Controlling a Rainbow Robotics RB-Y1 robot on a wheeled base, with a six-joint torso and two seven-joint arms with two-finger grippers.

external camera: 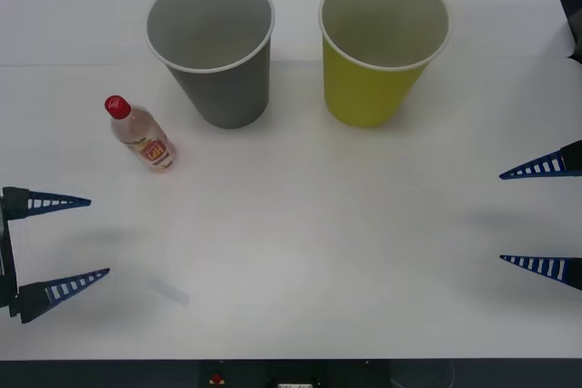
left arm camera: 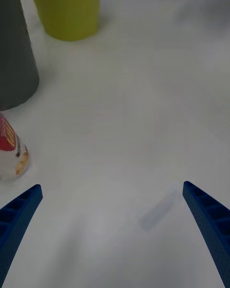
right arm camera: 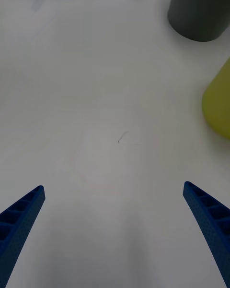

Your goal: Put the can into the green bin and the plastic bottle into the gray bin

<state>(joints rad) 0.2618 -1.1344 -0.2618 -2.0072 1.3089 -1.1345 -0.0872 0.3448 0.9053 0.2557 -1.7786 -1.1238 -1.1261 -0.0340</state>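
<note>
The plastic bottle stands upright at the left of the white table, clear with a red cap and a red-orange label. To its right stands the gray bin, and the green bin is right of that; both show nothing inside. The can is out of view. My left gripper hovers open at the near left, in front of the bottle. My right gripper is open at the right edge. The left wrist view has the bottle, gray bin and green bin ahead of the open gripper.
A faint clear strip lies flat on the table near my left gripper. The right wrist view looks across bare tabletop from the open gripper toward the gray bin and green bin.
</note>
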